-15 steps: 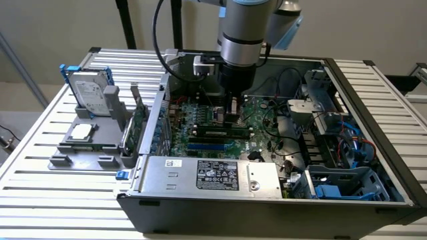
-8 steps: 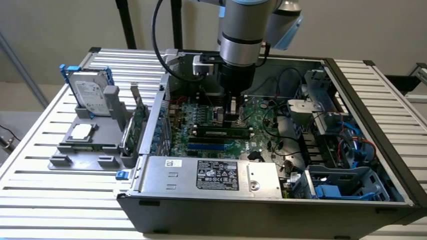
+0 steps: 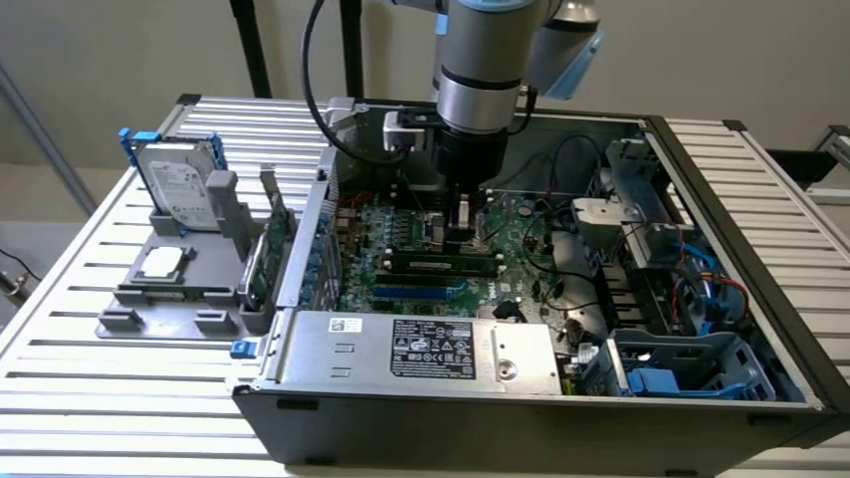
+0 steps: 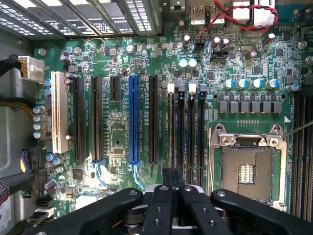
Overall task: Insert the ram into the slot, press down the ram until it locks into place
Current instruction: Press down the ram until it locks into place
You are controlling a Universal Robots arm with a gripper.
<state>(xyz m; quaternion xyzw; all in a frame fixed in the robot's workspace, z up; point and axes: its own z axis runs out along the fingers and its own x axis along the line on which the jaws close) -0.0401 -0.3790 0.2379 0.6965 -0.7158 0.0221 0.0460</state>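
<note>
Reference: long blue plastic slot [image 4: 132,122]. Just beside it, the thin green ram stick with black chips [image 3: 439,266] stands in the narrow black memory slot [image 4: 171,132]. Gripper [image 4: 172,178], fingers pressed together, is over the stick. Judgement: push straight down, no tilt, and watch the end latches.

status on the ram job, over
gripper shut, tips down at the board. ram sitting along the slot, latching can't be told. cables lie beside, none across.
</note>
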